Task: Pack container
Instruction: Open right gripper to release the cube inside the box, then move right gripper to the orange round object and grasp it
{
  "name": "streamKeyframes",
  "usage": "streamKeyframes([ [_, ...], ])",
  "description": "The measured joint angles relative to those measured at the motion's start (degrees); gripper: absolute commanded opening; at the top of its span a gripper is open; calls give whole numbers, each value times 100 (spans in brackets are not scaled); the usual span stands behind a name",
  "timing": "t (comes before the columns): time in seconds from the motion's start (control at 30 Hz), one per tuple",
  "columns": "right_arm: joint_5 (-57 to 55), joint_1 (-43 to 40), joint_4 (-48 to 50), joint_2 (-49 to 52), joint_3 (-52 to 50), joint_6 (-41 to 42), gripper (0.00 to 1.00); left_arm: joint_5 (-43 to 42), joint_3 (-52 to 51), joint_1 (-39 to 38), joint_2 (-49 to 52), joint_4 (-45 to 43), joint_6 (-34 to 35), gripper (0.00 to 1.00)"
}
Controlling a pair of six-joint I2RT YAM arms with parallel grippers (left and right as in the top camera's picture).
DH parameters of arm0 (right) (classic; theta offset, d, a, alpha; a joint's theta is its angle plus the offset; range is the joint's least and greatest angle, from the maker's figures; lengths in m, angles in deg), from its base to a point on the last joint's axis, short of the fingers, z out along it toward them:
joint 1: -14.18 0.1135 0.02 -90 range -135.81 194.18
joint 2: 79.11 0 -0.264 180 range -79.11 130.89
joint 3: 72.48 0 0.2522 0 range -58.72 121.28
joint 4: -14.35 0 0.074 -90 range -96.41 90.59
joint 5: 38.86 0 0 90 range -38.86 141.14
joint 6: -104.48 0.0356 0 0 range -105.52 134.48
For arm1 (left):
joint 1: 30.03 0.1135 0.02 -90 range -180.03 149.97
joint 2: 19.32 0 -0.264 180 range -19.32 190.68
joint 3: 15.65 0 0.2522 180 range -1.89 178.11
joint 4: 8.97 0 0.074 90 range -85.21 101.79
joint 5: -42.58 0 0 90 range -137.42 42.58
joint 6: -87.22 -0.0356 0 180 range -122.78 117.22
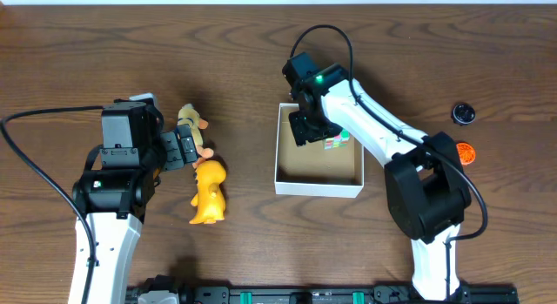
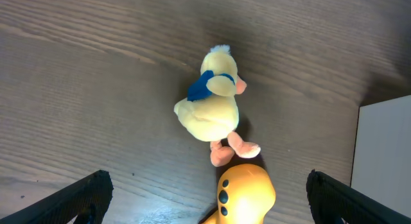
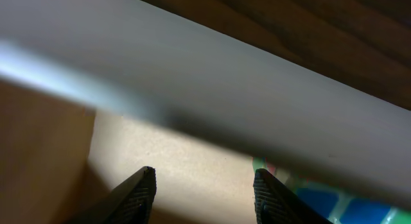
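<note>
My left tool (image 1: pixel 184 147) and right tool (image 3: pixel 204 192) both apart, I judge the container (image 1: pixel 318 187) light, flimsy, best pinched at one wall.

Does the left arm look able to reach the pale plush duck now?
Probably yes: the left gripper is open, the plush duck lies just ahead; the orange-yellow toy at its feet may crowd it.

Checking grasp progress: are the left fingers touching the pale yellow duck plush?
Apart. The left wrist view shows both left fingers spread wide at the bottom corners, with bare table between them and the duck plush.
</note>
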Motion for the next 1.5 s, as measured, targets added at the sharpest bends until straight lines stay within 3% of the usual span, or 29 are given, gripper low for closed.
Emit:
streamKeyframes([
  [0.67,-774,-57,258,9,0,509,63,0,0,0,0,0,0,98],
  [0.97,-713,-55,153,-15,0,372,66,0,0,0,0,0,0,98],
  [1.13,-656,-114,13,-601,-28,269,73,0,0,0,0,0,0,98],
  [1.3,-597,-922,-168,-2100,-9,256,81,0,0,0,0,0,0,98],
  [1.5,-699,-3029,-1047,-2975,107,286,93,0,0,0,0,0,0,98],
])
